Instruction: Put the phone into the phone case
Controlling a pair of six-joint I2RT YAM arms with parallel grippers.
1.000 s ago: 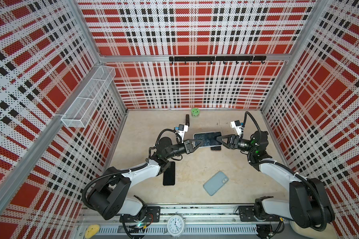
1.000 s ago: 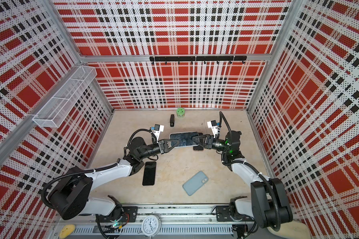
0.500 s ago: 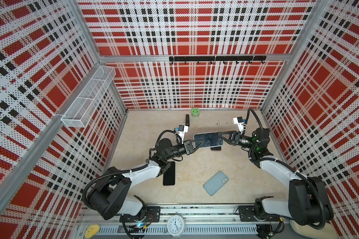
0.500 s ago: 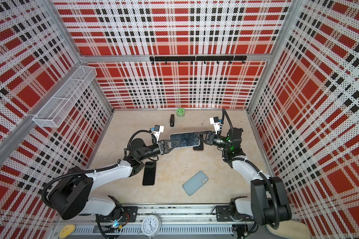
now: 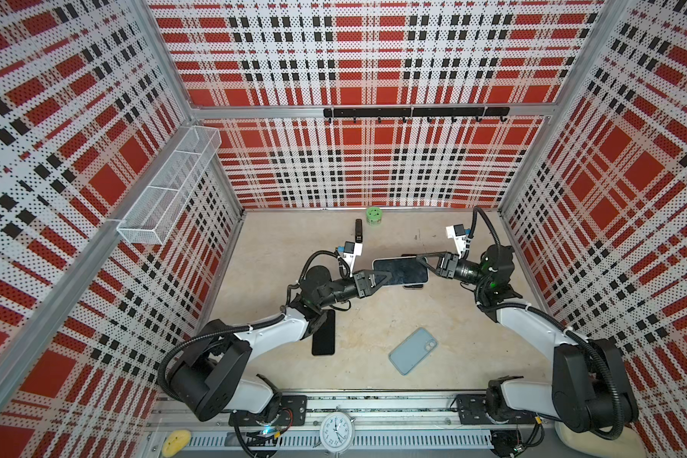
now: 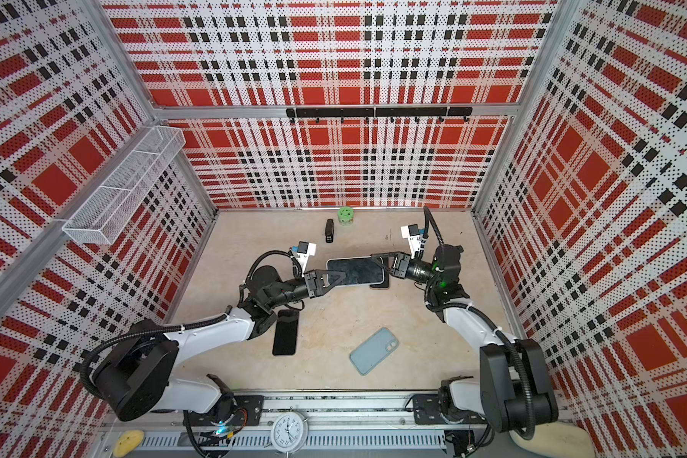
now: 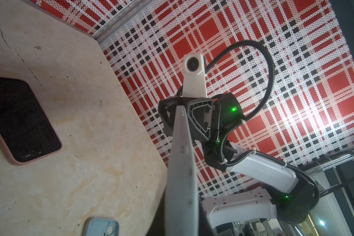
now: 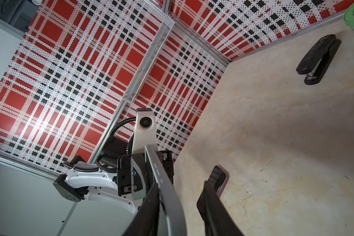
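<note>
Since half a second ago the right hand [image 5: 423, 263] [image 6: 381, 262] is sitting nearer the phone [image 5: 401, 271] [image 6: 355, 271], and its jaws, which were wider apart then, have partly closed around the phone's end. The left hand [image 5: 383, 275] [image 6: 340, 277] is showing no change.

The phone case [image 5: 412, 351] [image 6: 373, 351], a pale blue shell, is lying flat on the tabletop [image 5: 472, 337] with its camera cutout toward the back wall, and nothing is touching it. Beyond the phone case, toward the back wall, the phone is hanging level above the tabletop, screen up. The left hand is clamping the phone by the end that points away from the right arm.

In the right wrist view the phone's grey edge [image 8: 161, 179] is lying against one of the right hand's fingers [image 8: 149, 204], while the opposite finger [image 8: 213, 208] is standing clear of it with a gap between, so this hand is spread open and gripping nothing.

Also beyond the phone case, directly under the held phone, a pink-cased phone [image 7: 18, 120] [image 5: 413, 286] is lying on the tabletop. A black phone [image 5: 323, 335] [image 6: 285, 333] is lying to the left of the phone case in both top views, partly under the left arm. Farther beyond the phone case, near the back wall, a stapler [image 5: 358, 230] [image 8: 319, 59] and a green tub [image 5: 373, 216] are sitting close together.
</note>
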